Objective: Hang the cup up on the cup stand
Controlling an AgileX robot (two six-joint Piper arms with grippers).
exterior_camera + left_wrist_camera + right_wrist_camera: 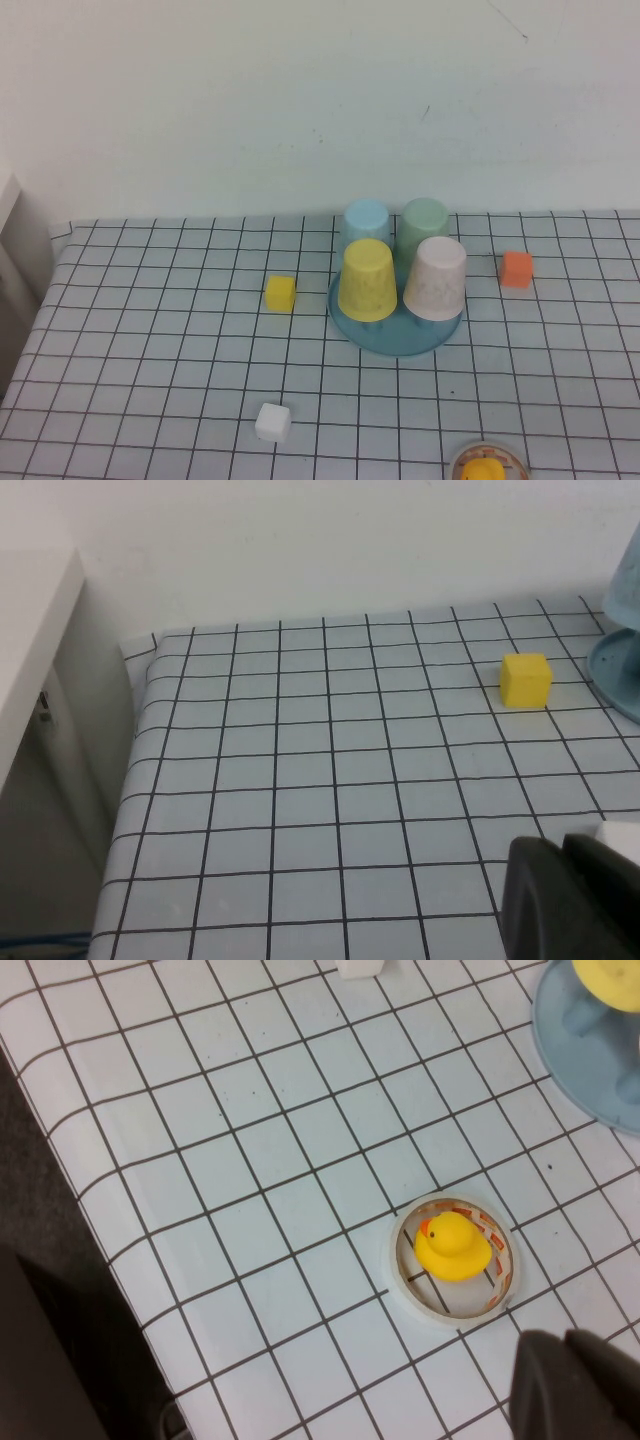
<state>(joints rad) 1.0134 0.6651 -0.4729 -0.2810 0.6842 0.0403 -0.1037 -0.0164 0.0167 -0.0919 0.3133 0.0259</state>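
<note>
The pale pink cup [436, 277] sits upside down on the front right of the teal cup stand [400, 342], next to an upturned yellow cup [368, 280]. Neither arm shows in the high view. My left gripper [563, 848] is shut and empty, well above the table left of the stand, whose rim [618, 670] shows at the edge of the left wrist view. My right gripper [565, 1345] is shut with nothing in it, near the table's front edge beside a duck. The stand's base [580, 1060] shows in the right wrist view; the pink cup shows in neither wrist view.
A light blue cup [366, 222] and a green cup [424, 225] stand upturned at the stand's back. A yellow cube [281, 292], an orange cube [516, 268] and a white cube [272, 421] lie around it. A yellow duck [452, 1247] sits inside a tape ring [400, 1282].
</note>
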